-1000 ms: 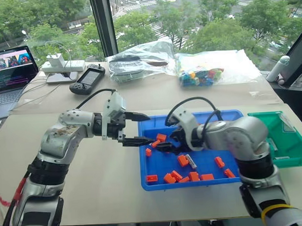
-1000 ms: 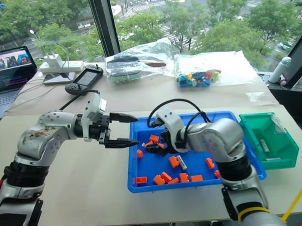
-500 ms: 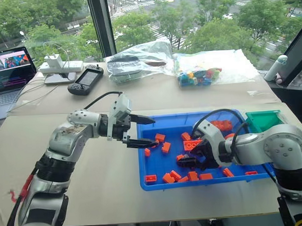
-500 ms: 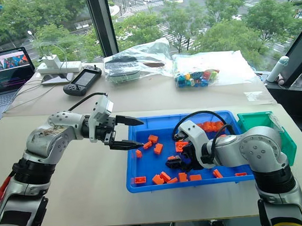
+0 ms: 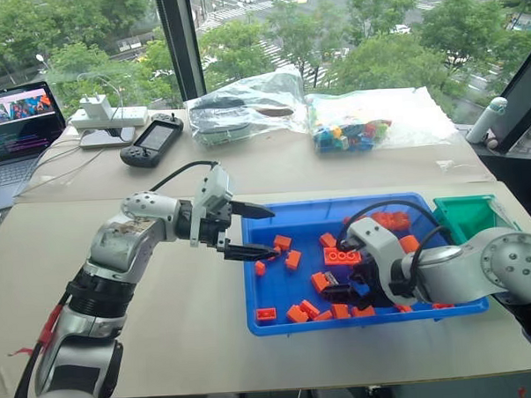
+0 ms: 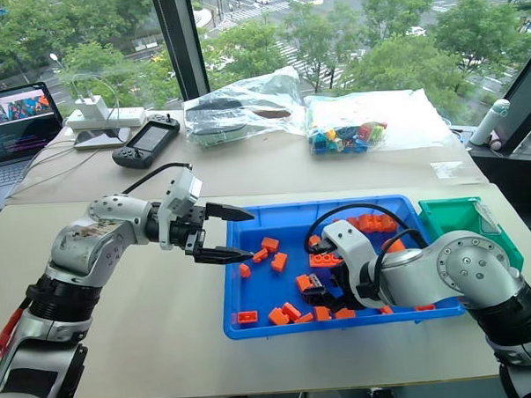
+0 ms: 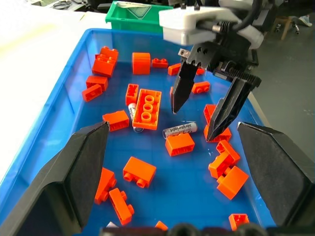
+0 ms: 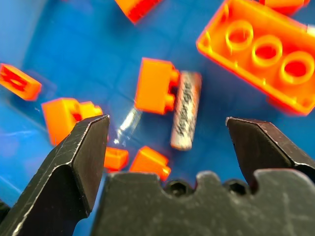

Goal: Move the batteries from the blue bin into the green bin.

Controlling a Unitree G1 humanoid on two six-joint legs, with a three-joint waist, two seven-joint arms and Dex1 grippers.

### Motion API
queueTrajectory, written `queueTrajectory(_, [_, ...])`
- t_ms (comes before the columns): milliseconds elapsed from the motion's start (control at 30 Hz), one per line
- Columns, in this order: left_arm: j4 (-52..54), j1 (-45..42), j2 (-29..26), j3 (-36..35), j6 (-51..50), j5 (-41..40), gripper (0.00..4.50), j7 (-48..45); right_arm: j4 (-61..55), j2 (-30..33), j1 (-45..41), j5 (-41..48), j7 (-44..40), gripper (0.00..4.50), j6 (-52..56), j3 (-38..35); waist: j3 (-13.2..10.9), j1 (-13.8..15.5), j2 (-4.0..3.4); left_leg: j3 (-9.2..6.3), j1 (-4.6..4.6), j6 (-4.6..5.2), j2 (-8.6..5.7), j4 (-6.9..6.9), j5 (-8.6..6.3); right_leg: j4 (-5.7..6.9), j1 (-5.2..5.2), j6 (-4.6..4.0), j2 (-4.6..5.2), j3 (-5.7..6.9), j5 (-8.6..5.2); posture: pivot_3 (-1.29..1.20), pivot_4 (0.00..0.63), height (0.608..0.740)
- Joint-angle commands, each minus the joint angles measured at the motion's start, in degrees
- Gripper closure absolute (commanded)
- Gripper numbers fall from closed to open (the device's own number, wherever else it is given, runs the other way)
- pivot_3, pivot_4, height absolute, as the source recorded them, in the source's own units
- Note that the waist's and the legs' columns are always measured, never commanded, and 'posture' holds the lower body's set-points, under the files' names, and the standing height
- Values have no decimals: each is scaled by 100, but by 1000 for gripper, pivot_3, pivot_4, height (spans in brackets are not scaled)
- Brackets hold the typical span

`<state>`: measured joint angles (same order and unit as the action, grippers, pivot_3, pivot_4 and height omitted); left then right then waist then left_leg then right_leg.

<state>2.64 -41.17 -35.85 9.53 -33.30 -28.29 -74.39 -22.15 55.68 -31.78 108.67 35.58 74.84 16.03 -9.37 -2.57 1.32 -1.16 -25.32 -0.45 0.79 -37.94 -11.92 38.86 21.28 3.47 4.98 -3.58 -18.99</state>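
A battery (image 7: 179, 129) is lying in the blue bin (image 5: 275, 218) among orange bricks (image 7: 147, 108), right below the wide-open, empty right claw (image 7: 201, 112). The left claw (image 5: 252, 229) is hovering open nearby. The green bin (image 5: 460, 213) is sitting beside on the table (image 5: 210, 334) by windows.

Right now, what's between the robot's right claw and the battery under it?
Nothing. In the left wrist view, the open right gripper hangs just above the battery, orange bricks around it.
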Motion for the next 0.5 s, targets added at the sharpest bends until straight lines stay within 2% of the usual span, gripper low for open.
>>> queueTrajectory(33, [76,-116,-37,-59,92,10,0,-47,-134,100,-145,61,174,95,-210,288,0,1,0,0,0,0,0,0,0,0,0,0,0,0,0,0,150,732])
queueTrajectory(100, [86,-117,-34,-58,93,18,0,-40,-92,113,-216,-32,206,95,-188,443,0,3,0,0,0,0,0,0,0,0,0,0,0,0,0,0,150,732])
queueTrajectory(200, [94,-119,-30,-63,132,36,0,-37,20,15,-321,-239,222,835,-176,606,0,8,0,-1,0,0,0,0,0,0,0,0,0,0,0,0,150,732])
queueTrajectory(500, [140,-86,-55,-95,138,43,0,3,-15,42,-569,-676,-52,3857,189,834,0,7,0,-1,0,0,0,0,0,-1,0,0,0,0,0,0,150,732])
